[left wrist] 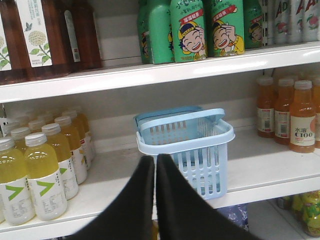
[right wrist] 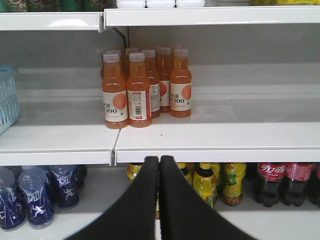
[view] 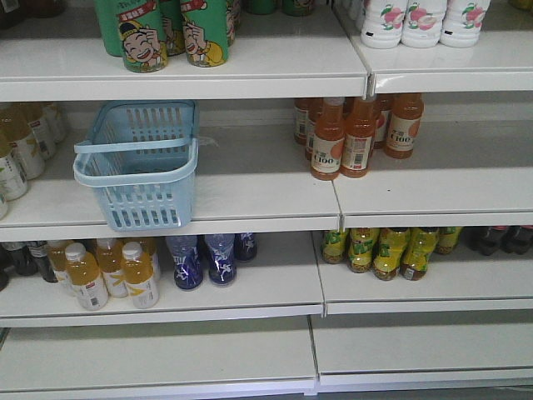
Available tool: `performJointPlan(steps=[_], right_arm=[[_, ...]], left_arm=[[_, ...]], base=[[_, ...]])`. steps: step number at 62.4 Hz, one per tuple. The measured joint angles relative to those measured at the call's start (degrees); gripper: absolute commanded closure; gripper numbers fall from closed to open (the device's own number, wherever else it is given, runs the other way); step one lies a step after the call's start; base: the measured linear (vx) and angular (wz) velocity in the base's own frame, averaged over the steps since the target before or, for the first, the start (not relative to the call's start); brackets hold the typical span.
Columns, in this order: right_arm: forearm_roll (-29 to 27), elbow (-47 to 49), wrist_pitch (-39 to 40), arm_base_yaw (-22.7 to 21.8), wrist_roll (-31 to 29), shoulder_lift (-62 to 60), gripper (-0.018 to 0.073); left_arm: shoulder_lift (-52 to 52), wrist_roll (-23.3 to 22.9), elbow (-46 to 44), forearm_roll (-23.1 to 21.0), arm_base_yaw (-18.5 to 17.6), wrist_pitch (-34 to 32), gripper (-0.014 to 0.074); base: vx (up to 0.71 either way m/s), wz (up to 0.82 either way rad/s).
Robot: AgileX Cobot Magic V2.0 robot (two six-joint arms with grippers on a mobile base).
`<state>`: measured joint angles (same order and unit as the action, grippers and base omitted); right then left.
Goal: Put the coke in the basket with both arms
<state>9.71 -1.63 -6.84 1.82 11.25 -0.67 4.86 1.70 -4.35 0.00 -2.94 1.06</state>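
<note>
The light blue slotted basket [view: 137, 162] stands empty on the middle shelf at the left, its handles folded down; it also shows in the left wrist view [left wrist: 192, 142] and as an edge in the right wrist view [right wrist: 7, 102]. Coke bottles [right wrist: 272, 177] with red Coca-Cola labels stand on the lower shelf at the far right, seen as dark bottles [view: 500, 240] in the front view. My left gripper [left wrist: 155, 160] is shut and empty, well back from the basket. My right gripper [right wrist: 159, 161] is shut and empty, well left of the coke. Neither arm shows in the front view.
Orange-drink bottles [view: 358, 133] stand on the middle shelf right of the basket. Yellow-labelled bottles [right wrist: 210, 182] sit beside the coke, with blue bottles [view: 204, 260] and yellow juice bottles [view: 108, 271] further left. Green cartoon bottles [view: 166, 29] stand on the top shelf. Pale yellow bottles [left wrist: 35, 175] stand left of the basket.
</note>
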Motion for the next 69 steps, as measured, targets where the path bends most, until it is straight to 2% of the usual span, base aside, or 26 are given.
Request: performJointPlan(steps=[20,34,46,69], right_arm=[[0.0,0.0,0.0,0.0,0.0,0.0,0.0569],[0.0,0.0,0.0,0.0,0.0,0.0,0.0569],[0.0,0.0,0.0,0.0,0.0,0.0,0.0569],[0.0,0.0,0.0,0.0,0.0,0.0,0.0569]], left_arm=[[18.6,0.0,-12.7,0.0,0.0,3.0,0.0602],[27.9,0.0,-19.8,-0.6,0.0,6.1,0.0602],[31.9,0.0,-21.0,-1.2,0.0,8.9,0.0602],[32.4,-0.2,-21.0,-1.3,0.0,9.0,0.0602]], base=[[0.00,0.00],[0.00,0.00],[0.00,0.00],[0.00,0.00]])
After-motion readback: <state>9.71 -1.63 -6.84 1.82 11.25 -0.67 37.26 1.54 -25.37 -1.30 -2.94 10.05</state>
